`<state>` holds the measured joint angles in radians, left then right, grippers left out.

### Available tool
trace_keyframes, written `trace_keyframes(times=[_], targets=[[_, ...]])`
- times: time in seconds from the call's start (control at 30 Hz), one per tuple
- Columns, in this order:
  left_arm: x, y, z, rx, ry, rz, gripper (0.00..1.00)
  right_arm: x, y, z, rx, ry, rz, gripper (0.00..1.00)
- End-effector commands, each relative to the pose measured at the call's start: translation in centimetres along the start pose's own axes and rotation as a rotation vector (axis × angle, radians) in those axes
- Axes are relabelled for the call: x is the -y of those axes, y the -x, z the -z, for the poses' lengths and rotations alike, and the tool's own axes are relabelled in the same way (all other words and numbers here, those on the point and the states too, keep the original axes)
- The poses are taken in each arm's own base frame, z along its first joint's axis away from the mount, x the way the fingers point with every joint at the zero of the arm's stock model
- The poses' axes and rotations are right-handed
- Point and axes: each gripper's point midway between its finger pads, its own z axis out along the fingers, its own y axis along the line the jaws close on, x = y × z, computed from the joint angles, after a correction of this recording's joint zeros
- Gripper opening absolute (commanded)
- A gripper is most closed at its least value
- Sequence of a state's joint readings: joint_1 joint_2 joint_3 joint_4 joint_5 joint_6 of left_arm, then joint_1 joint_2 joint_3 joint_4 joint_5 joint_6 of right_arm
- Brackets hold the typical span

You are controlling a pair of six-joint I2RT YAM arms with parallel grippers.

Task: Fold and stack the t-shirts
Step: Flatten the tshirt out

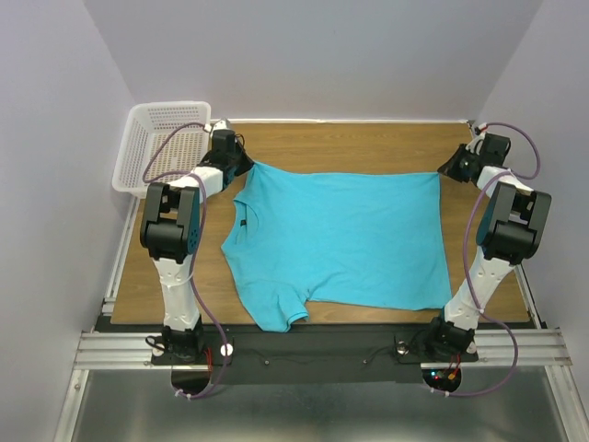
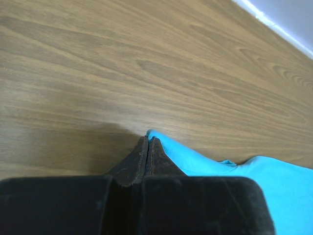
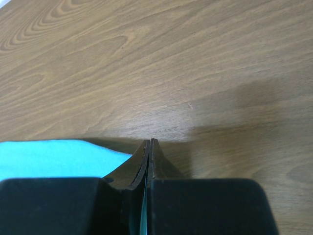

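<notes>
Left gripper [image 1: 245,162] sits at the far left of the table [image 1: 350,140], just beside the white basket [image 1: 164,140] in the corner. Its jaws are clamped on the far left corner of the t-shirt [image 1: 340,238]. The left wrist view shows the two fingers pressed together at the tips [image 2: 148,140], with a point of turquoise cloth [image 2: 264,174] poking out beside them and trailing off to the right over the wood.

The t-shirt lies flat and spread across the middle of the table, neck toward the left and hem toward the right. A small dark label [image 1: 244,224] shows at the collar, and one short sleeve [image 1: 279,316] points toward the near edge. The far edge of the cloth runs in a nearly straight line between the two grippers.

Right gripper [image 1: 447,171] is at the far right and is clenched on the far hem corner. In the right wrist view its fingers meet at the tips [image 3: 150,142]. Turquoise cloth [image 3: 46,157] lies to their left, and what looks like a thin sliver of it shows between the fingers lower down, though that part is dim.
</notes>
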<state>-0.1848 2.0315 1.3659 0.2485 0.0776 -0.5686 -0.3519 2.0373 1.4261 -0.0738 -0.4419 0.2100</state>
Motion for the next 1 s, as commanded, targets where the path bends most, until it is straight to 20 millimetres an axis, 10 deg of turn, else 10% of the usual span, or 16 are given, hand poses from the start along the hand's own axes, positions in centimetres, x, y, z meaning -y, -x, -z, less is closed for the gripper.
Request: trace_keyframes(times=[0.0,0.7,0.97], targets=[[-0.1,0.7,-0.6,-0.023,0.005,-0.026,0.0,-0.5,2.4,0.1,0.073,0.005,0.04,0.01],[0.7,0.9,-0.2,-0.059,-0.067,-0.059,0.0,-0.5,1.0,-0.6,0.035,0.033,0.032,0.0],[3.0,1.6,3.5,-0.026,-0.194,-0.143,0.0,-3.5,1.5,2.5,0.055,0.132,0.111,0.01]])
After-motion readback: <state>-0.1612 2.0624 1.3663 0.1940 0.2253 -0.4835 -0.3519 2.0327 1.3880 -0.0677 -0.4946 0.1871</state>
